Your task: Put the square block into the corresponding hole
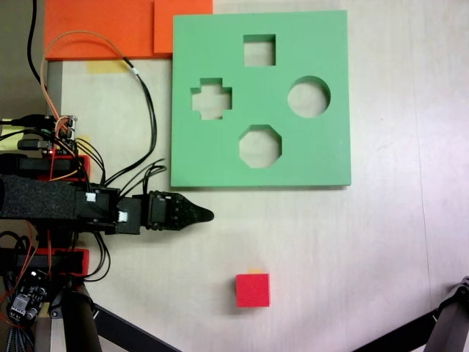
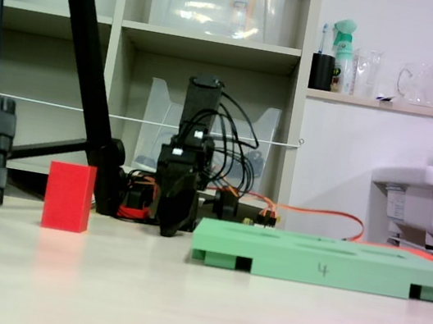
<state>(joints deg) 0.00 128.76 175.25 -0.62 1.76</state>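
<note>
The square block (image 1: 253, 290), a small red foam cube, stands alone on the pale table in front of the green foam board (image 1: 330, 147). From the side it shows as a red upright block (image 2: 68, 196), left of the board (image 2: 324, 263). The corresponding hole (image 1: 259, 50) is the square cutout near the board's far edge. My gripper (image 1: 209, 215) lies low at the left, pointing right, just off the board's near left corner and well up-left of the cube. Its jaws are together with nothing between them. Seen from the front, the gripper (image 2: 171, 225) hangs near the table.
The board also has a cross cutout (image 1: 211, 99), a round one (image 1: 308, 97) and an octagonal one (image 1: 260, 146). Flat orange slabs (image 1: 95, 29) lie at the top left. Cables (image 1: 143, 103) loop beside the arm. Black tripod legs (image 1: 440, 323) cross the lower corners.
</note>
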